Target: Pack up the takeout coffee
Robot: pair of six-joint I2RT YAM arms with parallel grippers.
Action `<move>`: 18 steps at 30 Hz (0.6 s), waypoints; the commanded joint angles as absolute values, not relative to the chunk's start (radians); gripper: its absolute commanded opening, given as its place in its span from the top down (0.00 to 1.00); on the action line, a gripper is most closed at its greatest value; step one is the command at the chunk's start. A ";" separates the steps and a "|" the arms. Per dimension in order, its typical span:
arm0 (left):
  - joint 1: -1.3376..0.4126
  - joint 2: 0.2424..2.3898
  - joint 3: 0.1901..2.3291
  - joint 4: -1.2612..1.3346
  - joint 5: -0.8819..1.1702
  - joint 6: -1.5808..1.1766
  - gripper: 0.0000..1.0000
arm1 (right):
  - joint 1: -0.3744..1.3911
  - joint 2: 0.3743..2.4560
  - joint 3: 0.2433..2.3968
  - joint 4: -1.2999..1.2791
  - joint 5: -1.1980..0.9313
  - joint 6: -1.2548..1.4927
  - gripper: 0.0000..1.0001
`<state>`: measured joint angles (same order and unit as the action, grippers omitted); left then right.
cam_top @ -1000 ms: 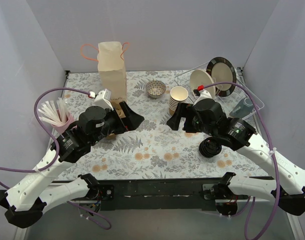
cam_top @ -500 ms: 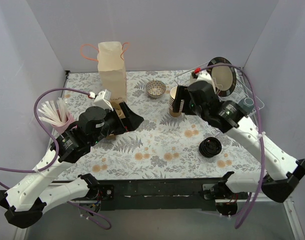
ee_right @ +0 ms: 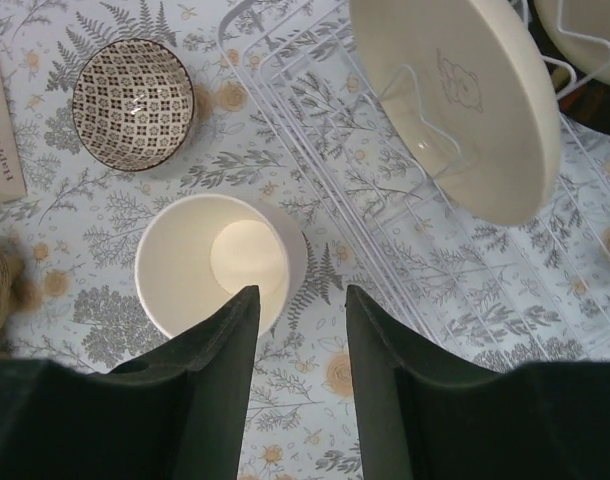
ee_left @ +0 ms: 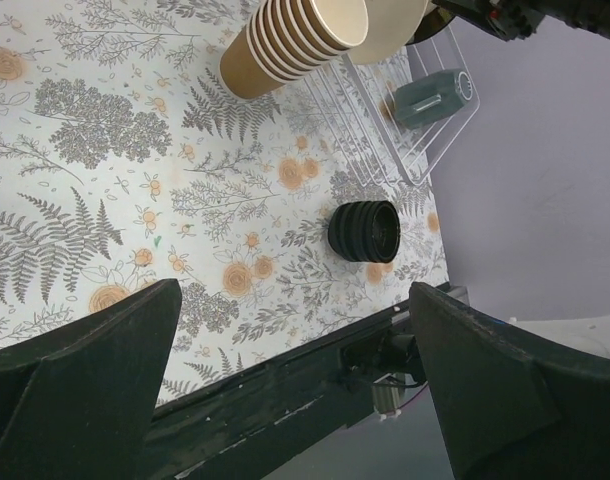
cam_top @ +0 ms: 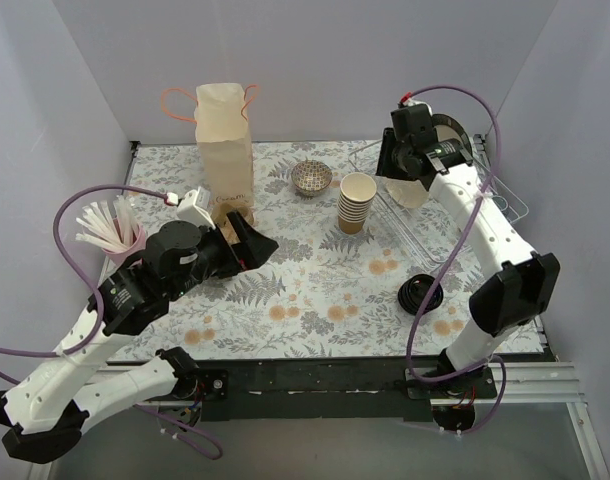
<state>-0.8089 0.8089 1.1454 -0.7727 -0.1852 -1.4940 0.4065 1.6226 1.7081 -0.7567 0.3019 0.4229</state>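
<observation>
The takeout coffee does not show plainly in any view; only a brown patch sits at the foot of the tall paper bag (cam_top: pixel 225 140), behind my left gripper (cam_top: pixel 255 238). That gripper hovers high beside the bag, jaws wide open and empty (ee_left: pixel 295 380). My right gripper (cam_top: pixel 393 170) is raised at the back right, pointing down between the stack of lidless paper cups (cam_top: pixel 356 200) and the wire rack. Its jaws stand partly open (ee_right: pixel 300 295) with nothing between them, and the top cup (ee_right: pixel 210 262) is just left of its left finger.
Black lids (cam_top: pixel 422 293) lie front right, also in the left wrist view (ee_left: pixel 365 230). A patterned bowl (cam_top: pixel 311 177) sits mid-back. A pink cup of straws (cam_top: pixel 115 235) stands left. The wire dish rack (cam_top: pixel 455 215) holds a cream plate (ee_right: pixel 455 100) and a dark-rimmed plate (cam_top: pixel 455 140).
My right arm has swung from over the table's middle to the back right above the rack's edge, its jaws narrowing. My left arm has shifted slightly and stays open.
</observation>
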 commanded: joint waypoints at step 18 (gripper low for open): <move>-0.810 0.776 1.166 -0.867 -0.271 -1.571 0.02 | 0.408 1.839 1.844 -0.801 0.170 0.308 0.65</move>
